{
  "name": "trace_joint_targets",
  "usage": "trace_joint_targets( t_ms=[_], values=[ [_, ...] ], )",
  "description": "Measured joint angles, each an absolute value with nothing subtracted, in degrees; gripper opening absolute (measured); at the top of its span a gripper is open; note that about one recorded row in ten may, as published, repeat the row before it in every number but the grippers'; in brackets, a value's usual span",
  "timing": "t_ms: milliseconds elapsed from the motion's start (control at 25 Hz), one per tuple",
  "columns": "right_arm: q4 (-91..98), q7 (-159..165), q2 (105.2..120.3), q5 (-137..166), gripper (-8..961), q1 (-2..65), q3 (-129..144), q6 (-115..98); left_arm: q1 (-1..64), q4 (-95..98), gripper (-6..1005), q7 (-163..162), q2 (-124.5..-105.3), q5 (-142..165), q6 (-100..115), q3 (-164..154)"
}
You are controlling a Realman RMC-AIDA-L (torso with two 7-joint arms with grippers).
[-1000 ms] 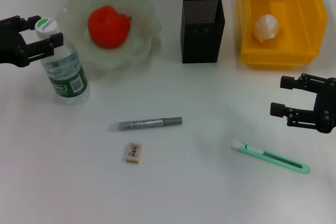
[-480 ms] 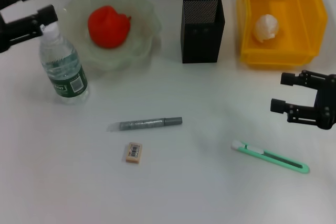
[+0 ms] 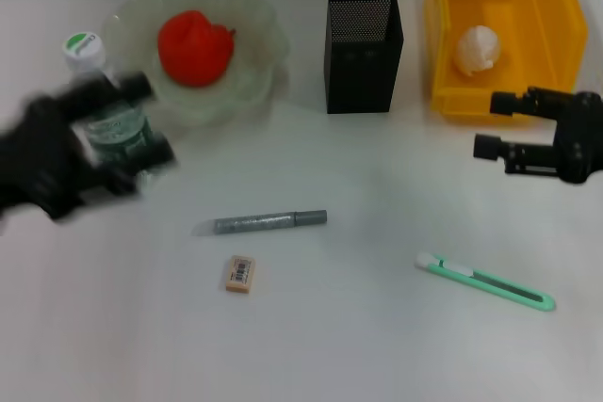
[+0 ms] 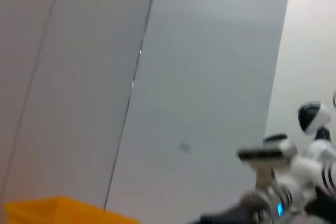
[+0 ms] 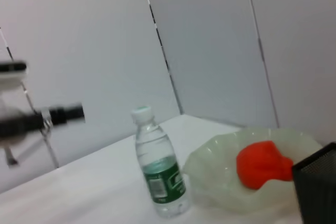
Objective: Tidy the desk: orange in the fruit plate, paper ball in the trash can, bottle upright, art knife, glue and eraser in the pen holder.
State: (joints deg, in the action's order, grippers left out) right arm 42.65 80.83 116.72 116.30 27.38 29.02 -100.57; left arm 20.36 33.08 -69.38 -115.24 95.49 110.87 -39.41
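Clear plastic bottle (image 3: 111,129) is standing upright at nine o'clock beside the wavy green fruit plate (image 3: 259,82), the blurred left gripper (image 3: 122,152), jaw state unclear, overlapping it, while the right gripper (image 3: 495,124) is hovering open at three o'clock.

No wording or number can be made out. A barcode is printed on the white label of the eraser (image 3: 240,273), but its digits are too small to be read. White print is carried on the green label of the bottle (image 5: 156,172), and a green mark on its cap; neither is legible.
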Motion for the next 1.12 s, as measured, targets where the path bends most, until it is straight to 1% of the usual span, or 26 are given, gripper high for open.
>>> trace_joint_targets(
  t_ms=[80, 120, 160, 320, 440, 480, 520, 560, 600, 680, 720, 760, 880, 920, 1120],
  values=[
    [43.7, 84.81, 116.02, 116.56, 773, 28.8, 31.08, -100.94, 20.63, 30.84, 814, -65.75, -115.59, 98.51, 109.17, -39.49],
    [45.97, 90.4, 115.37, 116.66, 773, 30.0, 34.89, -101.23, 20.8, 29.25, 814, -62.17, -116.44, 102.84, 106.24, -39.53],
    [45.97, 90.4, 115.37, 116.66, 773, 30.0, 34.89, -101.23, 20.8, 29.25, 814, -62.17, -116.44, 102.84, 106.24, -39.53],
    [52.6, 102.99, 114.13, 118.68, 772, 33.14, 45.12, -101.93, 20.42, 28.41, 814, -57.18, -118.11, 107.97, 102.95, -39.55],
    [57.65, 113.29, 113.89, 128.15, 772, 39.46, 49.51, -106.3, 20.32, 27.13, 815, -54.53, -118.22, 108.19, 102.87, -39.55],
    [57.65, 113.29, 113.89, 128.15, 772, 39.46, 49.51, -106.3, 20.32, 27.13, 815, -54.53, -118.22, 108.19, 102.87, -39.55],
    [58.6, 116.89, 114.09, 133.17, 772, 42.8, 51.31, -108.16, 20.38, 25.67, 815, -52.51, -118.19, 108.5, 102.58, -39.55],
    [58.6, 116.89, 114.09, 133.17, 772, 42.8, 51.31, -108.16, 20.44, 25.47, 815, -52.24, -118.19, 108.76, 102.39, -39.59],
    [58.89, 118.58, 114.25, 135.87, 772, 44.39, 52.53, -108.72, 20.55, 25.27, 815, -51.95, -118.19, 109.28, 102.05, -39.63],
    [59.08, 121.22, 114.96, 140.31, 771, 47.28, 55.84, -108.79, 20.97, 25.22, 815, -51.88, -118.21, 111.08, 101.36, -39.71],
    [59.17, 123.23, 116.0, 144.14, 771, 49.48, 58.94, -108.09, 21.18, 25.21, 815, -51.87, -118.25, 111.96, 101.19, -39.79],
    [59.17, 123.23, 116.0, 144.14, 771, 49.48, 58.94, -108.09, 21.18, 25.21, 814, -51.87, -118.25, 111.96, 101.19, -39.79],
    [59.32, 125.05, 118.26, 150.05, 771, 52.07, 62.61, -106.79, 21.32, 25.2, 814, -51.82, -118.28, 112.52, 101.19, -40.02],
    [59.38, 126.39, 119.31, 152.59, 771, 53.05, 66.21, -105.6, 21.42, 25.17, 814, -51.69, -118.32, 112.81, 101.19, -40.31],
    [59.33, 130.59, 119.41, 152.8, 770, 52.91, 75.46, -101.08, 21.81, 24.64, 815, -50.15, -118.42, 113.07, 100.7, -41.43]
  ],
)
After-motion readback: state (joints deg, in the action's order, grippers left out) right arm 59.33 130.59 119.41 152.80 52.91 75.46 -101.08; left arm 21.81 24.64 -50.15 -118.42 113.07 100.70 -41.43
